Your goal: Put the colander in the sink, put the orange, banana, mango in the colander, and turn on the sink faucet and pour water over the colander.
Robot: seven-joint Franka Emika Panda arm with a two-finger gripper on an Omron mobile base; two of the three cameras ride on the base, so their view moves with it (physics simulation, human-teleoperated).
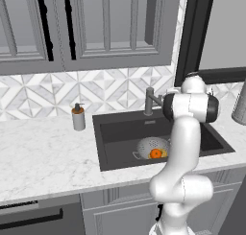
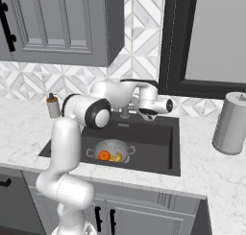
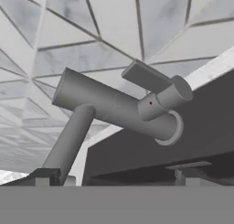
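Up behind the sink, the arm reaches level, its gripper spread wide before the sink faucet.

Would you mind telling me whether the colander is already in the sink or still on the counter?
In the sink. The colander sits on the dark floor of the sink, holding the orange and something yellow beside it.

Grey, white and charcoal kitchen, with small spots of orange and yellow.

The sink is dark charcoal, set in a white marble counter with pale grey veins. The colander is grey metal with many small holes; inside, the orange is bright orange and the banana yellow. The sink faucet is plain grey. The wall tiles carry white and grey triangles. The soap dispenser has an orange top. The cabinets are grey.
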